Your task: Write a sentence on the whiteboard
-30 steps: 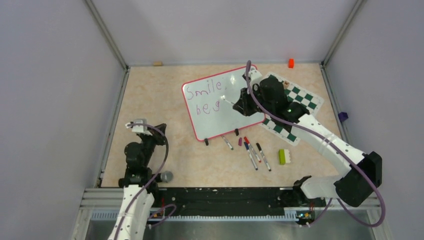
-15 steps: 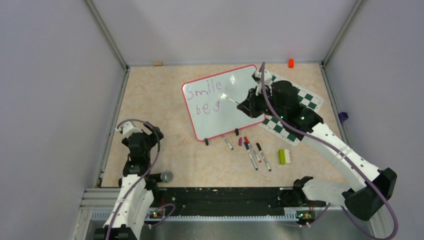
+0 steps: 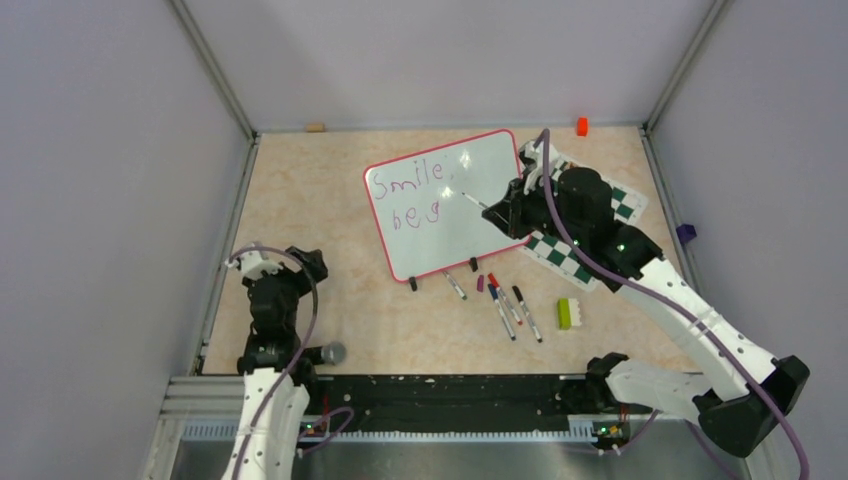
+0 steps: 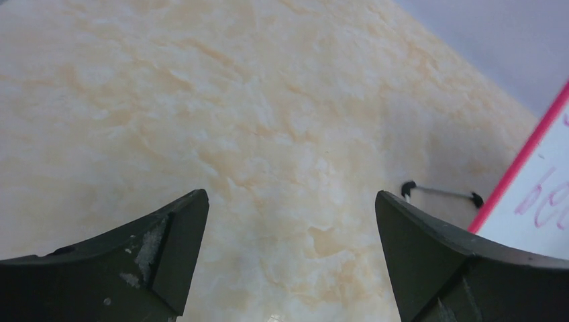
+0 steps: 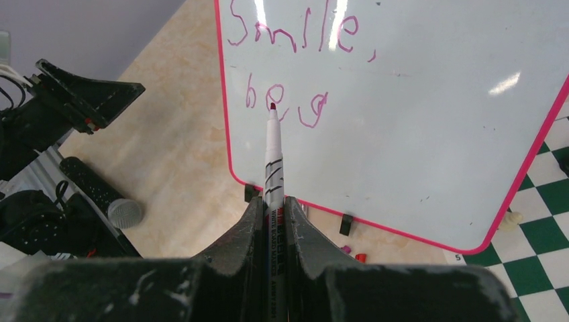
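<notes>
The whiteboard (image 3: 450, 225) lies tilted on the table, white with a pink rim, and fills the top of the right wrist view (image 5: 416, 121). The sentence (image 3: 405, 195) in purple reads "Smile," above "be g" (image 5: 295, 40). My right gripper (image 3: 508, 214) (image 5: 272, 204) is shut on a white marker (image 3: 476, 201) (image 5: 274, 157). The marker's tip points at the board just right of the "g"; I cannot tell whether it touches. My left gripper (image 3: 290, 268) (image 4: 290, 198) stands open over bare table, left of the board, holding nothing.
A green-and-white chess mat (image 3: 628, 207) lies under the board's right side. Several loose markers (image 3: 505, 305) and a green-white brick (image 3: 568, 313) lie in front of the board. An orange block (image 3: 581, 126) sits at the back wall and a grey-headed black microphone by the left base.
My right gripper has drawn back to the right with the marker, its tip now past the "g". The left arm has swung a little to the left and its jaws have opened.
</notes>
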`<state>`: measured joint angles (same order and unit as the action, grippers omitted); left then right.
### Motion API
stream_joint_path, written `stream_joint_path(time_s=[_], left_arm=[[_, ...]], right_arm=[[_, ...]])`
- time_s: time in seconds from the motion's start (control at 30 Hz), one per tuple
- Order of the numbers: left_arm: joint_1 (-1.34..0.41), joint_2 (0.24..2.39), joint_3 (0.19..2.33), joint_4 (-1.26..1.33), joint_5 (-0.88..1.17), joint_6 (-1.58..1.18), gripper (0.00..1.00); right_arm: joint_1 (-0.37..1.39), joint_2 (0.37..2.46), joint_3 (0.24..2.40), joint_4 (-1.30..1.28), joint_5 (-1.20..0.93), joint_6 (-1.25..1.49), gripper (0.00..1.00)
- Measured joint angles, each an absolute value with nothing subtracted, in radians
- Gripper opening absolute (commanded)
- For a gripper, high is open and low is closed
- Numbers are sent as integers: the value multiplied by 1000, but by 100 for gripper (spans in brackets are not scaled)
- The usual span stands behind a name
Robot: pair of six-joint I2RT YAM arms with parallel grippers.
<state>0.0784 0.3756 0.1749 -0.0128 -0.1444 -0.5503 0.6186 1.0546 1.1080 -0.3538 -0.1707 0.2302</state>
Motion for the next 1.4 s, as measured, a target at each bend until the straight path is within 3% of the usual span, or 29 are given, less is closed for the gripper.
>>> stream_joint_path(time_s=[0.4, 0.6, 0.77, 0.83, 1.1, 1.27, 1.4], left_arm=[[83, 741, 411, -84, 377, -578, 100], [89, 683, 413, -120, 486, -659, 100], [90, 632, 415, 2, 564, -712, 75], [74, 647, 433, 63, 588, -698, 78], [-330, 726, 589, 176, 485, -322, 74], [-410, 810, 589, 276, 440, -96, 71], [-433, 890, 600, 283, 522, 111, 66]], right_arm=[[619, 1082, 1114, -385, -169, 229, 0], [619, 1114, 1121, -383, -215, 245, 0], [619, 1178, 1176, -383, -293, 273, 0], [619, 1221, 1215, -387, -337, 292, 0], [619, 1409, 1434, -515, -450, 315, 0], [619, 1509, 1558, -643, -474, 295, 0], [619, 1539, 1599, -710, -485, 279, 0]])
